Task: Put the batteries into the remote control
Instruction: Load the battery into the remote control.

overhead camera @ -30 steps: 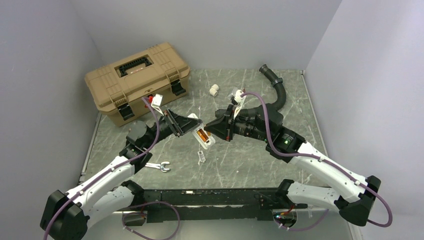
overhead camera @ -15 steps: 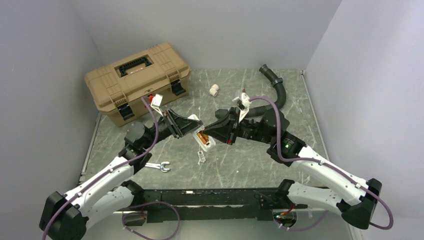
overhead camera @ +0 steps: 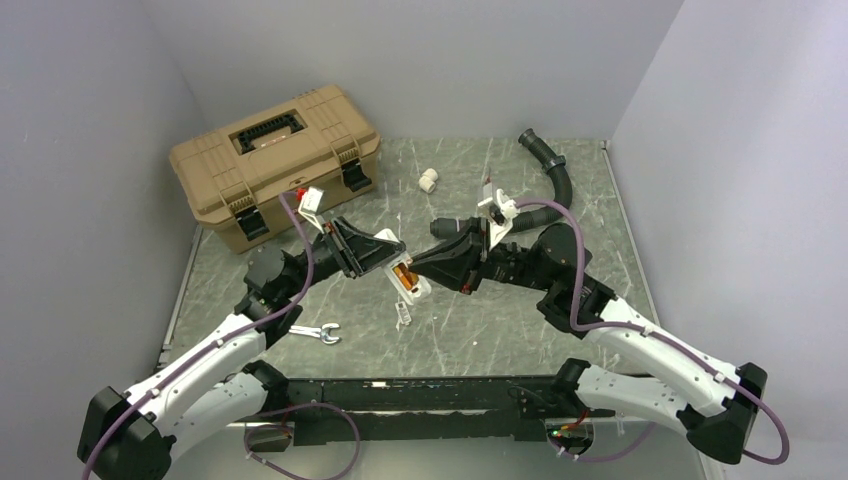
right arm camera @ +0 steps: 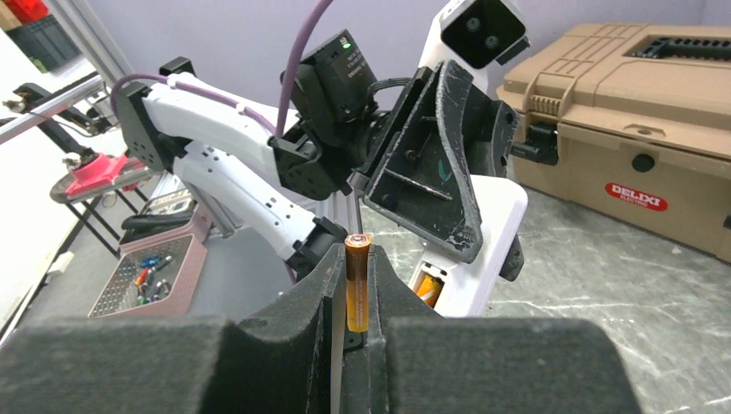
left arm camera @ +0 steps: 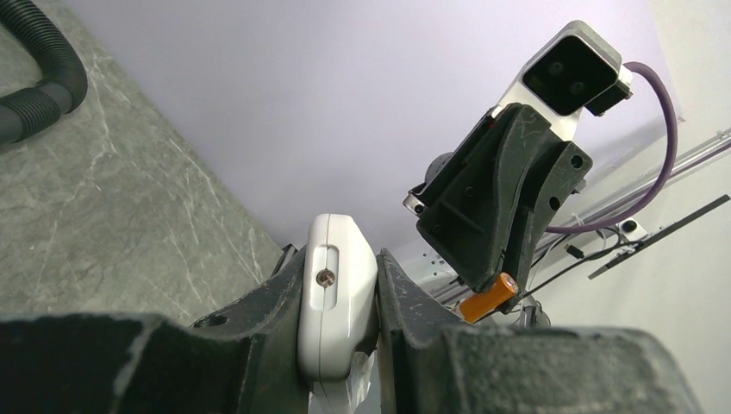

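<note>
The remote control [left arm camera: 334,297] is clamped edgewise in the left gripper [overhead camera: 384,254], whose jaws are closed narrowly on its white body. It is held off the tabletop [overhead camera: 480,320] with the open recess turned toward the other arm. One battery [right arm camera: 358,274] is pinched upright in the right gripper [right arm camera: 356,297], the jaws nearly closed with only the cell's width between them — most of the cell stands proud above the pads. A second battery [right arm camera: 428,290] appears to be seated already in the recess, so insertion of the last cell is judged to be the step in hand; the held cell is near the remote but apart from it. Several faults could be expected from here. If the cell is brought in tilted against the recess, it may be jammed on the rim or levered out of the thin pinch and dropped to the tabletop, where it would likely roll. If it is pressed hard, the remote may be twisted or slid within the left gripper's hold, since it is gripped only by its edges. Polarity cannot be read from these views — a reversed cell cannot be ruled out. The seated cell might also be knocked loose by a glancing contact.
</note>
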Motion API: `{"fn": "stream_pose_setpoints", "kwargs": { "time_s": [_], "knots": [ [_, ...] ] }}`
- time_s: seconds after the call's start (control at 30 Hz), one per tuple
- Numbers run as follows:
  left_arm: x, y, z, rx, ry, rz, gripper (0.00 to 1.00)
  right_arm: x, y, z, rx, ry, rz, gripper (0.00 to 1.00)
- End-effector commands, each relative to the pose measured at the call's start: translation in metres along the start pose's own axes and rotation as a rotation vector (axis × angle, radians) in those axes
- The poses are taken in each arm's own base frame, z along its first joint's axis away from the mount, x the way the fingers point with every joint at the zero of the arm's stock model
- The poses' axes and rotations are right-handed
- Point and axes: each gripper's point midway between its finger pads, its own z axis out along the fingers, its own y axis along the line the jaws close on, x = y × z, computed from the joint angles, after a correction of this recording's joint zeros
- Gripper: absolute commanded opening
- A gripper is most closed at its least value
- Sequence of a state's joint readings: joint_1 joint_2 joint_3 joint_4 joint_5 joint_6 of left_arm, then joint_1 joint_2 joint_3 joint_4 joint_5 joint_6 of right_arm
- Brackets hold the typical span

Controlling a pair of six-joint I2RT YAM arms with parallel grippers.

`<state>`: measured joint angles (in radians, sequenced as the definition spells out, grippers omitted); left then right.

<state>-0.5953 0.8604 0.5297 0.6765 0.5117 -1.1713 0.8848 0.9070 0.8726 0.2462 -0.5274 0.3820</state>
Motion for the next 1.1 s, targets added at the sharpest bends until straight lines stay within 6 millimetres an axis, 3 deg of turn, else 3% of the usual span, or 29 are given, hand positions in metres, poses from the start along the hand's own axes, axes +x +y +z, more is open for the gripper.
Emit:
{"fn": "stream_pose_setpoints", "kwargs": {
  "time_s": [0.0,0.33,0.67,0.77,0.93,1.07],
  "knots": [
    [-0.015,-0.046,0.002,0.134,-0.023,0.079,0.0,-0.025,0.027,-0.006,-0.11,-0.092,-0.055,0.0],
    [-0.012,-0.06,0.004,0.176,0.018,0.113,0.0,-0.01,0.074,-0.029,-0.413,-0.103,-0.295,0.0],
    [-0.009,-0.065,0.004,0.191,0.039,0.13,0.0,-0.002,0.078,-0.032,-0.472,-0.047,-0.426,0.0],
    [-0.008,-0.063,0.005,0.177,0.044,0.135,0.0,-0.009,0.066,-0.027,-0.383,-0.065,-0.407,0.0],
    [-0.01,-0.048,0.008,0.091,0.032,0.117,0.0,-0.039,0.011,-0.009,-0.027,-0.137,-0.27,0.0],
    [-0.011,-0.039,0.008,0.041,0.024,0.097,0.0,-0.042,-0.009,-0.004,0.072,-0.143,-0.257,0.0]
  ]
}}
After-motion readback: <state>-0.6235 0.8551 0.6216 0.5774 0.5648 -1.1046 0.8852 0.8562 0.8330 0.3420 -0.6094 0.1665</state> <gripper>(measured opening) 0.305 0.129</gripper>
